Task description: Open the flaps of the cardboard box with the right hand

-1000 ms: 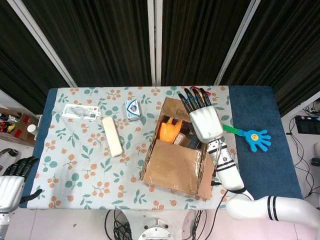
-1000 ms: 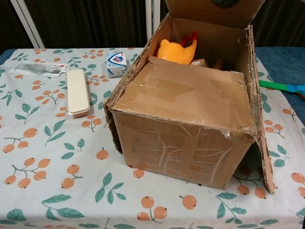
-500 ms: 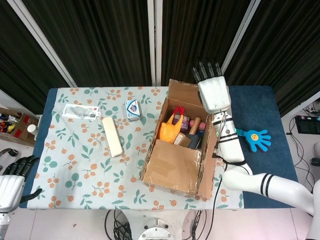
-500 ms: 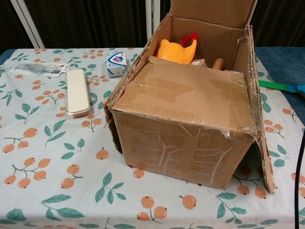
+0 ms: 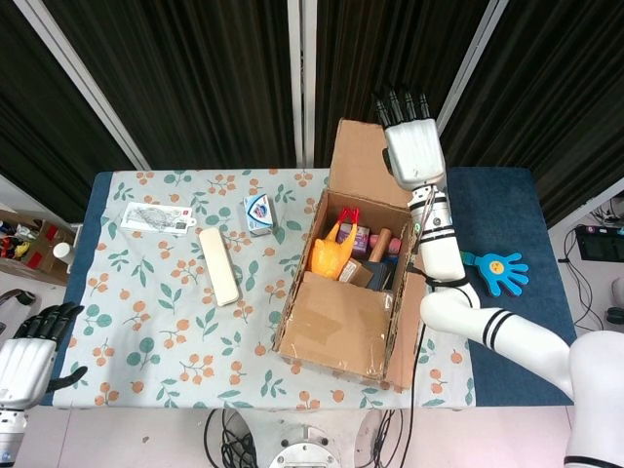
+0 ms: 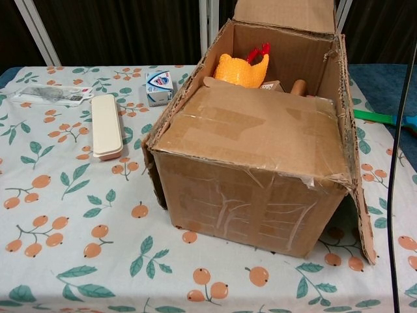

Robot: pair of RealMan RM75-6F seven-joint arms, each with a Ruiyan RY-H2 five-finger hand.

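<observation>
Right hand (image 5: 412, 153): raised at the far side of the brown cardboard box (image 5: 346, 297), palm close to the backward-leaning far flap (image 5: 359, 166), fingers extended together and gripping nothing. Whether the palm touches the flap cannot be told.

Left hand (image 5: 27, 366): low at the near left table corner, fingers loosely apart, holding nothing, well apart from the box.

The box stands right of centre on the floral-clothed table (image 5: 156, 322). Its far flap leans back, away from the opening; the right side flap (image 6: 355, 189) hangs outward and down. The near flap (image 6: 254, 134) lies across the front half of the opening, its free edge running left to right. An orange rubber chicken (image 6: 242, 68) shows in the uncovered rear.

Judgement: the near flap lies toward the robot from the right hand, the nearer hand. Open table lies in front of the box; a cream oblong case (image 6: 106, 125) lies clear to the left.
</observation>
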